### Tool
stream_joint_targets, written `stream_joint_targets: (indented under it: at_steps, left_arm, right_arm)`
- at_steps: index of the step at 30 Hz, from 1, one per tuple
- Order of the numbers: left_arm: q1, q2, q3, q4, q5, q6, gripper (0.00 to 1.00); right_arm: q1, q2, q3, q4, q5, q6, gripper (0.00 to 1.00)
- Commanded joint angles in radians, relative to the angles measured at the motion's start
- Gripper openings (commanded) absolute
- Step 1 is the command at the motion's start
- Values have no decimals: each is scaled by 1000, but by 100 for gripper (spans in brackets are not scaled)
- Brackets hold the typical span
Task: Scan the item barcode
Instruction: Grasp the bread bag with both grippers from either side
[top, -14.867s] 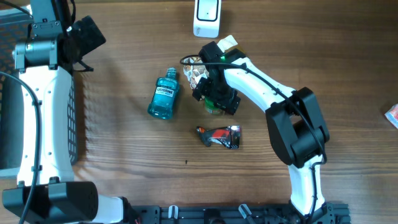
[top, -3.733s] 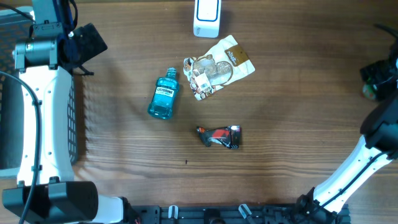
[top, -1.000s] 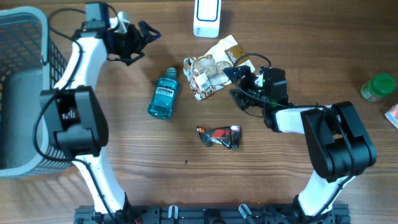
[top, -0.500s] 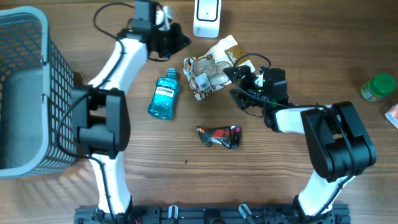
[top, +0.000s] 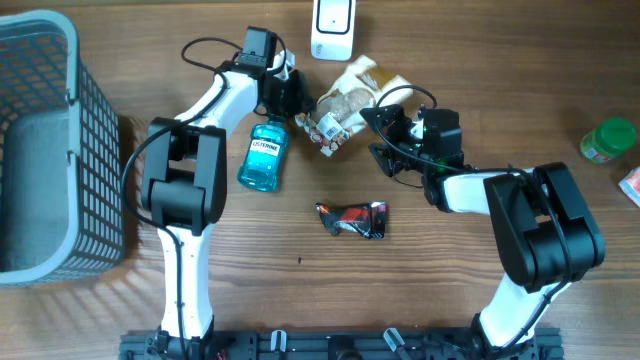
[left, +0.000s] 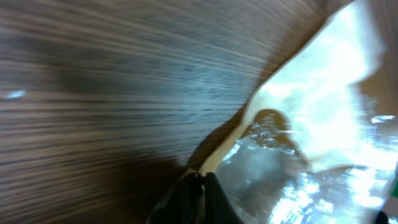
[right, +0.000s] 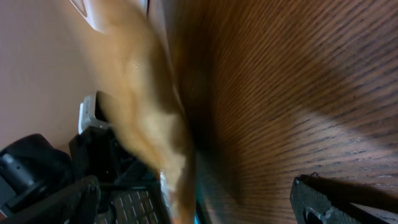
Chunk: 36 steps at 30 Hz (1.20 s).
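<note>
The left gripper (top: 302, 103) was pinched shut on the edge of the crumpled clear snack bag (top: 345, 108), which sat on the wooden table (top: 300, 290) just below the white scanner (top: 333, 28) and next to the blue mouthwash bottle (top: 264, 155). The right gripper (top: 378, 137) stood spread wide just beside the bag's opposite side, holding nothing.

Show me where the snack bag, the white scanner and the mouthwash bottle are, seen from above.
snack bag (top: 346, 102), overhead view, on the middle of the bag.
white scanner (top: 332, 30), overhead view, on its white body.
mouthwash bottle (top: 264, 157), overhead view, on its label.
</note>
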Motion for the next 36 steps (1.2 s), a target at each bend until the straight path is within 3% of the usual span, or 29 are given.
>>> stream_joint_targets:
  at_steps: [1,8,20,30,36]
  left_arm:
    - [10,58,-2,-18,-15,-5,4]
    - [10,72,-2,-32,-8,-5,4]
    - [11,72,-2,-33,-8,-4,4]
    - [11,72,-2,-56,-9,-1,4]
    - [11,72,-2,-55,-9,-1,4]
  right_arm:
    - [10,114,-48,-127,54,49,100]
    - [10,114,18,-186,99,56,100]
    - [10,214,257,-288,190,-72,99]
    - [38,418,441,-270,127,-57,67]
    - [43,418,452,-231,54,-116,60]
